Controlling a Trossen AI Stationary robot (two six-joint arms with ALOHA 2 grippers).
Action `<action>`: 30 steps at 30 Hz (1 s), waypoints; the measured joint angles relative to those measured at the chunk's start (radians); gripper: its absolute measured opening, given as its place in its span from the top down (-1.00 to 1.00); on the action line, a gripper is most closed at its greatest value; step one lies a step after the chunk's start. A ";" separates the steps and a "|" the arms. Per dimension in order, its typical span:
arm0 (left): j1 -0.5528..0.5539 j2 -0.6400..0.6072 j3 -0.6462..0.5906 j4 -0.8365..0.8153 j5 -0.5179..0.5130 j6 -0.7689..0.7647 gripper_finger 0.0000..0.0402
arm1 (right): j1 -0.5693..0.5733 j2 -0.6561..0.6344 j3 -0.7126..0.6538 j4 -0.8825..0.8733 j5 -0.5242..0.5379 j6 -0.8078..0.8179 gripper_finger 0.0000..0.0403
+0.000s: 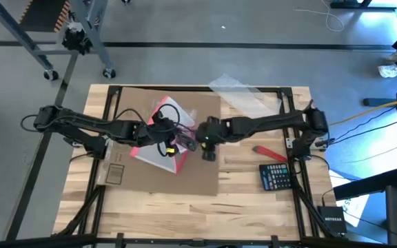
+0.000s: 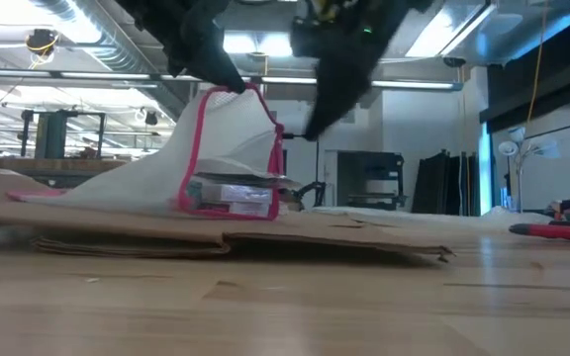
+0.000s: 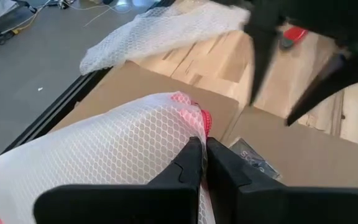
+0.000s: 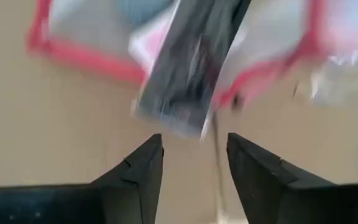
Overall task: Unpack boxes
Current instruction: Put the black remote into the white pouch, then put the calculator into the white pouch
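Flattened brown corrugated cardboard box (image 1: 164, 155) lies on the worktop (image 1: 253, 207). Left claw (image 3: 202, 163), pressed together, pinches the white mesh pouch with pink-red edging (image 3: 104, 146) above it. Right claw (image 4: 194, 165), spread, is nearer the dark packet (image 4: 191, 62) at the pouch mouth, just ahead.

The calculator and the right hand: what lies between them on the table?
In the high view, only bare wooden table lies between the calculator and the right hand; the red tool lies beside that stretch.
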 joint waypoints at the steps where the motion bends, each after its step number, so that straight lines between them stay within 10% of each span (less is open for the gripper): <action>1: 0.000 0.000 0.000 0.000 0.000 0.000 0.96 | 0.007 0.000 -0.019 -0.016 0.000 0.010 0.16; 17: 0.000 0.000 0.000 0.008 -0.005 0.001 0.96 | -0.039 0.172 -0.203 0.728 -0.005 0.211 0.82; 30: -0.001 -0.001 0.000 0.001 -0.003 0.001 0.96 | -0.017 0.004 -0.173 0.350 -0.002 0.085 0.95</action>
